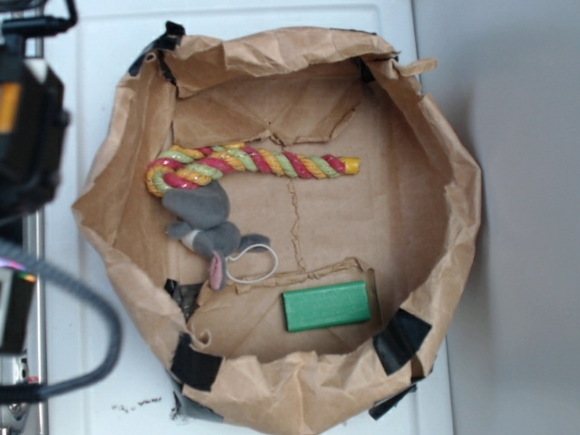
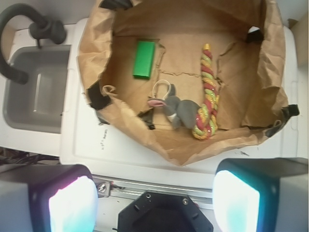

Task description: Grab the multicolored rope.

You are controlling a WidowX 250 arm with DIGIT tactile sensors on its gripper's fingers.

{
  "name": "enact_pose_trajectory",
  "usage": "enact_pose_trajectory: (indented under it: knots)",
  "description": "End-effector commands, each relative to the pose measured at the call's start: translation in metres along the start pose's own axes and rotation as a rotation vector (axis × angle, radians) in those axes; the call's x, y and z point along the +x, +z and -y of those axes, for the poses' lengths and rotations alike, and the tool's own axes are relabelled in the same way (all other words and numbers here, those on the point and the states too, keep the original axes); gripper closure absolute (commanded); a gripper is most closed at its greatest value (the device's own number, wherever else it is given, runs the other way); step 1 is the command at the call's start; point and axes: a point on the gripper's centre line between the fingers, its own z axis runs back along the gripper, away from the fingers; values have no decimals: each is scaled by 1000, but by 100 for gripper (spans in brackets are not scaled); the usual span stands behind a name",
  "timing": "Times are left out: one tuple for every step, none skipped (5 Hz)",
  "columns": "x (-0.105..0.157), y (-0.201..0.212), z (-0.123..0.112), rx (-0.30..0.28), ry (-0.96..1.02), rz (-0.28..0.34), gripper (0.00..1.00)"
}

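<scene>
The multicolored rope (image 1: pixel 254 163) is a thick twist of red, yellow and light-green strands lying on the floor of a brown paper tub, with its hooked end at the left. In the wrist view the rope (image 2: pixel 207 92) runs up and down, hook nearest me. My gripper (image 2: pixel 154 203) is open, its pads (image 2: pixel 72 205) wide apart with nothing between them. It hangs outside the tub, over the white counter, well short of the rope. In the exterior view only the blurred black arm (image 1: pixel 27 136) shows at the left edge.
A grey plush mouse (image 1: pixel 204 217) lies against the rope's hook, with a thin white string loop (image 1: pixel 258 263) beside it. A green block (image 1: pixel 326 305) sits near the tub's front. The crumpled paper wall (image 1: pixel 462 227) rings everything. A grey sink (image 2: pixel 36 89) lies left of the tub in the wrist view.
</scene>
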Motion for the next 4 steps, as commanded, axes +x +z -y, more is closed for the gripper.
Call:
enact_pose_trajectory:
  knots:
    - [6,8,-2,7,5,30,0]
    - [6,8,-2,7,5,30,0]
    - [42,-17,-8,-63,0,99,0]
    - [65,-39,-18,-76,-4,135,0]
